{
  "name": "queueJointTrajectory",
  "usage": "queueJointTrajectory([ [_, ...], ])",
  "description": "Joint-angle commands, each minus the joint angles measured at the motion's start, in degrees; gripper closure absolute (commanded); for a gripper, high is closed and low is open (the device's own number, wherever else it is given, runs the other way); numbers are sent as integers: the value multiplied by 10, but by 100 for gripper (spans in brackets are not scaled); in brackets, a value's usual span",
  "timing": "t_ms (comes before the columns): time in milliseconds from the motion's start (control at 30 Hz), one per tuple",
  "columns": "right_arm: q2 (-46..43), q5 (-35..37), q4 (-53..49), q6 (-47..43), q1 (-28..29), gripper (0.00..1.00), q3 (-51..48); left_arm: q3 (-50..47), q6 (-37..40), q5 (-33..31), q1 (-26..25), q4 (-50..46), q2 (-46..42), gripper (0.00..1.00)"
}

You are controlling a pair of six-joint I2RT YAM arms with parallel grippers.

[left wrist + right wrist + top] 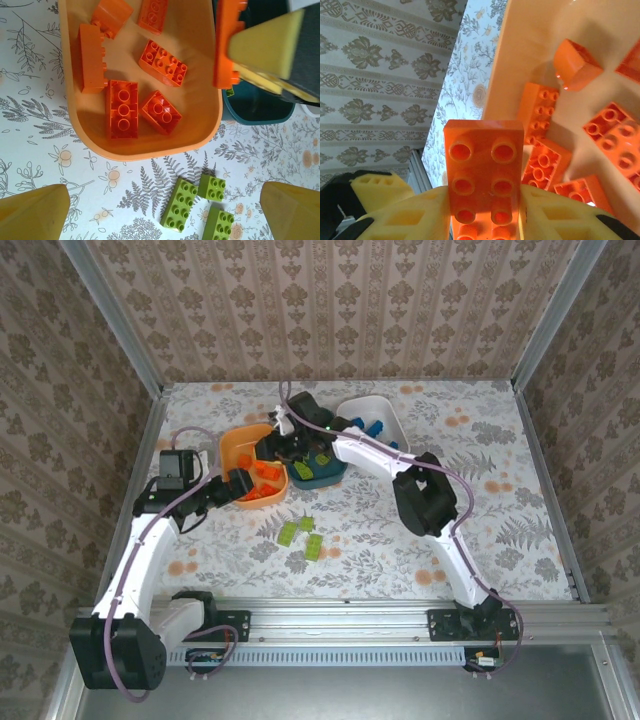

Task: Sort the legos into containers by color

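The right gripper [485, 215] is squeezing one long orange plastic brick [484, 165] between its two yellow pads [410, 217]. The brick stands up out of the pads. Past its tip lies the shallow orange plastic dish [520, 50], which already has a pile of loose orange bricks [122, 107] in it. From the left wrist, the held brick hangs over the dish's edge, on the side next to the dark teal plastic dish [255, 107].

So this step looks like putting an orange brick into the orange dish. Next, the right gripper should slide a little further over the middle of the dish, away from the teal one. Then it should let go, low enough that the brick does not bounce out.

The left gripper [162, 212] is wide open and holds nothing. It hovers just off the near rim of the orange dish. Right under it, between its two fingers [35, 212], three small lime green plastic bricks [180, 205] lie on the flowery table [30, 125]. My guess is they go in the teal dish, where a bit of green shows.
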Motion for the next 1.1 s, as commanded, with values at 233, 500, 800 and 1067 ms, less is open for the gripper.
queueJointTrajectory([
  [233, 60, -14, -28, 22, 0, 63, 70, 10, 24, -6, -1, -20, 2, 0],
  [500, 71, -13, -37, 20, 0, 64, 80, 9, 25, -6, -1, -16, 8, 0],
  [800, 85, -3, -54, 16, -1, 64, 102, 17, 28, -3, -3, -17, 16, 0],
  [1067, 95, 11, -82, 12, 0, 62, 114, 15, 30, -5, -5, -20, 15, 0],
])
